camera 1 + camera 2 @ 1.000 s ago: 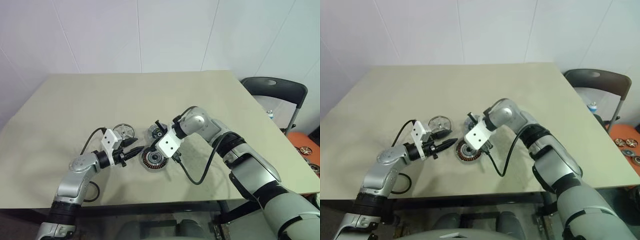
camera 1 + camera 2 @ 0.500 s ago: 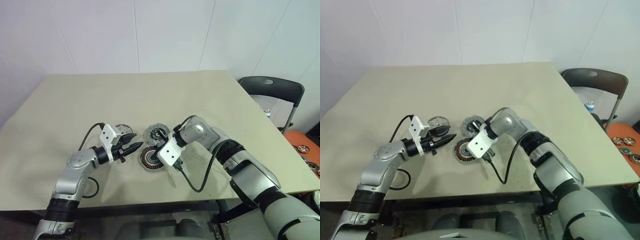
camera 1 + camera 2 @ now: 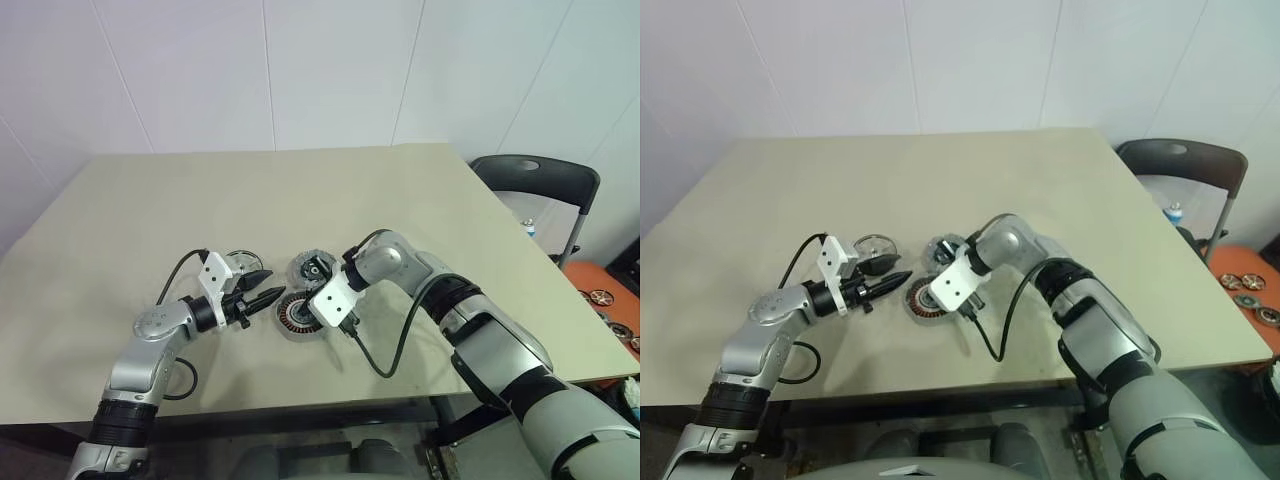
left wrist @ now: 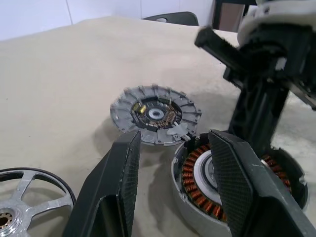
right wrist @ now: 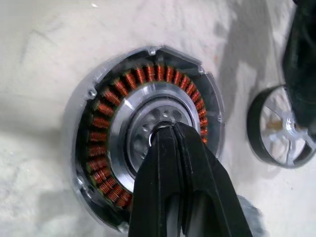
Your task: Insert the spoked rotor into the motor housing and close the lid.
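Head views. Counted on the beige table: one motor housing, one lid, one spoked rotor, two grippers. The housing sits near the table's front edge; the lid lies just beyond it at about 1 o'clock, the rotor at about 10 o'clock from the housing. The left gripper points toward the housing from its 9 o'clock side, fingers parted and holding nothing. The right gripper reaches down onto the housing from its 3 o'clock side. One dark chair stands beyond the table's right edge.

Change from a second earlier: the whole picture has shifted, so the camera has moved. The right gripper has come slightly lower over the housing; the left gripper and all three parts lie as before.

Left wrist view. It shows the lid's ribbed face and dark centre lying flat, close beside the housing's rim, and one edge of the rotor. The left gripper stands half open and empty.

Right wrist view. It shows one ring of copper windings inside the housing, which the head views barely resolve. The right gripper is pressed fully together, tips at the housing's silver centre, nothing between them. The rotor lies apart from the housing.
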{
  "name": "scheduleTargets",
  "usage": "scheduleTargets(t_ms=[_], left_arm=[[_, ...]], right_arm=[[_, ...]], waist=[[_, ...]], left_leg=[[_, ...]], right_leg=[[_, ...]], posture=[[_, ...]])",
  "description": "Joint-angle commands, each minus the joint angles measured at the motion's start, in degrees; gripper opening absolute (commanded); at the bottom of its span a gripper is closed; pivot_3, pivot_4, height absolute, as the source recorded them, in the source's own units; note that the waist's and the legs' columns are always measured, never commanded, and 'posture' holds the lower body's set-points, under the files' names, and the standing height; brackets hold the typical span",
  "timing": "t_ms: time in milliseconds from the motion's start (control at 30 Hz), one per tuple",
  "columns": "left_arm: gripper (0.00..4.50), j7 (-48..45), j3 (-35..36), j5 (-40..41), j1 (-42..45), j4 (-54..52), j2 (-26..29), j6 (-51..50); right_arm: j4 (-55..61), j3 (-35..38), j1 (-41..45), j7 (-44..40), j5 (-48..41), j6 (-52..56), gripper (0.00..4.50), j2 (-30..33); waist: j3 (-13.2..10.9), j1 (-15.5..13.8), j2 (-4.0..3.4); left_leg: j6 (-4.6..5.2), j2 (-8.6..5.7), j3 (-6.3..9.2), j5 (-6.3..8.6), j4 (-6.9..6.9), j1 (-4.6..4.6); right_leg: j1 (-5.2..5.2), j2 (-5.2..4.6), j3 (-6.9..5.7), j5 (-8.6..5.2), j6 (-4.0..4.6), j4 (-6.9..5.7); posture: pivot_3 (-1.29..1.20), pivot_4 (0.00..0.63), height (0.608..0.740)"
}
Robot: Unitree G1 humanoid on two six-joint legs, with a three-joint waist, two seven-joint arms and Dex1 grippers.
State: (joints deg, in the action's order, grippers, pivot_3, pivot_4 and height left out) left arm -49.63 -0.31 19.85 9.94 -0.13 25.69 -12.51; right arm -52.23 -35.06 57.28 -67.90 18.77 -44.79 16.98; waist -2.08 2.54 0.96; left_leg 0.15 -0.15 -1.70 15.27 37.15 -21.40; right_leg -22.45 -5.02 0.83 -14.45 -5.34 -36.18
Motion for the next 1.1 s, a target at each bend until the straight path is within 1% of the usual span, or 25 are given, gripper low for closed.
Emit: scheduleTargets(t_ms=[33, 133, 233, 667, 767, 933, 1100], left_arm=[[2.34, -0.3, 0.6, 0.1, 0.9, 0.3, 0.0, 1.8], [2.34, -0.5, 0.7, 0.1, 1.2, 1.1, 0.0, 2.3], [2.34, -0.7, 0.9, 0.1, 1.1, 1.8, 0.2, 2.8], [2.34, -1.1, 1.0, -0.1, 0.6, 3.2, 0.2, 4.5], [2.34, -1.1, 0.7, -0.3, 0.5, 3.5, 0.0, 4.7], [2.34, -1.2, 0.6, -0.5, 0.7, 4.1, -0.1, 5.2], [2.34, -1.3, 0.5, -0.7, 0.7, 4.7, -0.2, 5.8]], right_arm=[[1.3, 1.0, 1.0, -3.2, -1.6, 1.0, 0.04, 1.1], [2.7, 1.2, 0.0, -6.2, -3.2, 2.6, 0.04, 1.2], [4.2, 0.8, -0.7, -7.0, -3.2, 2.2, 0.04, 1.6], [3.3, 1.5, 0.2, -2.5, -2.6, 1.6, 0.04, -0.4], [3.6, 1.9, 0.5, -3.3, -3.8, 2.7, 0.04, -1.0], [5.0, 1.5, -0.1, -6.1, -4.6, 3.6, 0.04, -0.1], [3.1, 1.4, 0.3, -2.5, -2.6, 2.8, 0.04, -0.6]], waist=[[0.0, 0.0, 0.00], [0.0, 0.0, -0.01], [0.0, 0.0, 0.00], [0.0, 0.0, -0.01], [0.0, 0.0, -0.01], [0.0, 0.0, -0.01], [0.0, 0.0, -0.01]], left_leg=[[0.00, 0.00, 0.00, 0.00, -0.03, -0.01], [0.00, -0.01, 0.00, 0.00, -0.07, -0.08], [-0.01, -0.01, 0.00, 0.01, -0.07, -0.08], [-0.09, -0.01, 0.00, 0.06, -0.13, -0.09], [-0.10, 0.00, 0.00, 0.06, -0.15, -0.11], [-0.10, -0.01, 0.00, 0.06, -0.15, -0.11], [-0.12, -0.01, 0.00, 0.07, -0.16, -0.11]], right_leg=[[-0.01, -0.01, 0.00, 0.00, 0.00, 0.02], [-0.09, -0.02, 0.00, 0.01, -0.02, 0.03], [-0.09, -0.04, 0.00, 0.01, -0.02, 0.04], [-0.15, -0.09, 0.00, -0.01, 0.02, 0.05], [-0.17, -0.10, 0.00, -0.01, 0.02, 0.05], [-0.17, -0.11, 0.01, -0.01, 0.02, 0.05], [-0.18, -0.12, 0.01, -0.02, 0.03, 0.05]], posture=[[0.00, 0.000, 0.740], [0.00, 0.000, 0.740], [0.00, 0.000, 0.740], [0.00, 0.000, 0.740], [0.00, 0.000, 0.740], [0.00, 0.000, 0.740], [0.00, 0.000, 0.740]])
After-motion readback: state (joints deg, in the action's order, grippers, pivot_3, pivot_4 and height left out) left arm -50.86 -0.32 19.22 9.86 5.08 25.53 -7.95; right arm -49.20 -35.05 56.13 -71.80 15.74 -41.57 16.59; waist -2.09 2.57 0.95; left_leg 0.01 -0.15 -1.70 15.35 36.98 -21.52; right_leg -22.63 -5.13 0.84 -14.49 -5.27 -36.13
